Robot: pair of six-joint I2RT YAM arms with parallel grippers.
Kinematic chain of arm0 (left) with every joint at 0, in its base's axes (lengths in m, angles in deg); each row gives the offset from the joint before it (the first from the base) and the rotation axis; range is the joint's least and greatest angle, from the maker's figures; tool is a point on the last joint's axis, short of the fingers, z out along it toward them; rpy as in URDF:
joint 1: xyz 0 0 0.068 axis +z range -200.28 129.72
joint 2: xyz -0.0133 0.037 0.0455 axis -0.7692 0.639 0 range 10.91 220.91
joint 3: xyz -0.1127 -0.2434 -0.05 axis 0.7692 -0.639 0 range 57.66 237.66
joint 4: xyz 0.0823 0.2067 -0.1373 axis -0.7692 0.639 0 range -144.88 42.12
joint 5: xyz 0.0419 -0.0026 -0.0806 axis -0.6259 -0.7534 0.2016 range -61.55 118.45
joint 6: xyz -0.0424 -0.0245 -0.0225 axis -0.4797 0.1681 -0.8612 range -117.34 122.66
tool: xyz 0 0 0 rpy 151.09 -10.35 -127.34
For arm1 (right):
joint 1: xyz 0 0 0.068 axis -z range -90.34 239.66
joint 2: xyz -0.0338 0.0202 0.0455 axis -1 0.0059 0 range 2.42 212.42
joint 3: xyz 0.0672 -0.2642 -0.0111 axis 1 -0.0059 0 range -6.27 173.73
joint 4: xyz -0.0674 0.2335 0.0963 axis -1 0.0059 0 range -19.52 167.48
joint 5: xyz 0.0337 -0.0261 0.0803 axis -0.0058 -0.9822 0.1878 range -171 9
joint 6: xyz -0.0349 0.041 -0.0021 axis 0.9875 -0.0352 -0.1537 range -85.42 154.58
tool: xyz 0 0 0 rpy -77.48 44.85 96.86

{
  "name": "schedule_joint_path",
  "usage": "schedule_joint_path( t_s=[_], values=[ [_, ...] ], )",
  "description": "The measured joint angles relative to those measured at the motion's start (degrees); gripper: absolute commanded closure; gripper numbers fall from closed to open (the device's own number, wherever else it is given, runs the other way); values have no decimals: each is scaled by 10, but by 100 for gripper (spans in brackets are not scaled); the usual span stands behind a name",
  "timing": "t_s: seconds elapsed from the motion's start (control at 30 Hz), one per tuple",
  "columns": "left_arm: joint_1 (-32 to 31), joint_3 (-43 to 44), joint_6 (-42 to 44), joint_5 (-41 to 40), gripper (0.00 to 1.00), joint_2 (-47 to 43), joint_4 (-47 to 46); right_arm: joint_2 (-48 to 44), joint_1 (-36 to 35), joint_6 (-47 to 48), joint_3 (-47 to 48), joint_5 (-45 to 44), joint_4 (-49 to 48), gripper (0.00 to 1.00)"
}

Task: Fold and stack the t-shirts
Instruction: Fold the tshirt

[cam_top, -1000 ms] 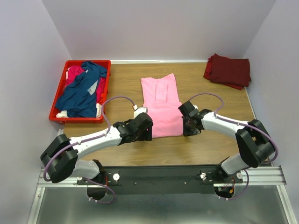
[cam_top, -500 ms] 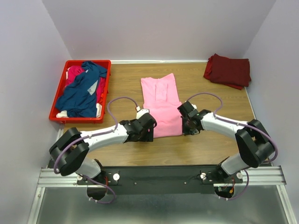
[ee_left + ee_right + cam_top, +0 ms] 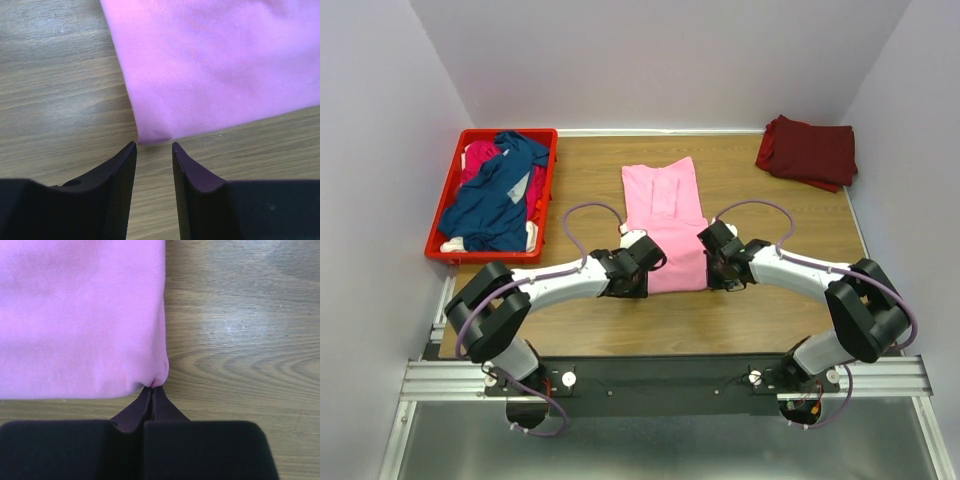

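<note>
The light pink t-shirt (image 3: 665,225) lies partly folded, flat on the wooden table's middle. My right gripper (image 3: 710,278) is shut on its near right corner; in the right wrist view the pink cloth (image 3: 75,315) is pinched at the fingertips of that gripper (image 3: 152,387). My left gripper (image 3: 647,274) is at the near left corner. Its jaws stand apart in the left wrist view, the gripper (image 3: 154,145) just short of the pink corner (image 3: 152,135), with only bare wood between them. A folded dark maroon t-shirt (image 3: 808,150) lies at the far right. A navy t-shirt (image 3: 495,195) and a magenta one (image 3: 480,158) are heaped in the crate.
The red plastic crate (image 3: 490,256) stands at the far left of the table (image 3: 590,180). Grey walls close in the left, back and right sides. Both arms reach inward low over the near half of the table.
My left arm has slid right to the pink shirt's near left corner and its jaws have narrowed. The right gripper has closed on the near right corner.
</note>
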State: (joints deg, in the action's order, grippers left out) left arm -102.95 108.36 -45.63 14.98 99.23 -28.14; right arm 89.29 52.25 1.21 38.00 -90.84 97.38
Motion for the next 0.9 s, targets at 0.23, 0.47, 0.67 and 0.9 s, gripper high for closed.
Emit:
schedule_joint_path(
  t_s=[0.23,0.47,0.67,0.9],
  values=[
    [-4,2,-9,-3,54,31,-1,0,-6,2,-1,0,-10,99],
    [-5,5,-18,-10,48,33,6,-4,-9,4,-7,1,-18,99],
    [-6,11,-24,-21,48,21,38,-8,-11,4,-10,0,-24,99],
    [-6,15,-24,-27,47,19,42,-8,-12,4,-10,0,-26,99]
  ],
)
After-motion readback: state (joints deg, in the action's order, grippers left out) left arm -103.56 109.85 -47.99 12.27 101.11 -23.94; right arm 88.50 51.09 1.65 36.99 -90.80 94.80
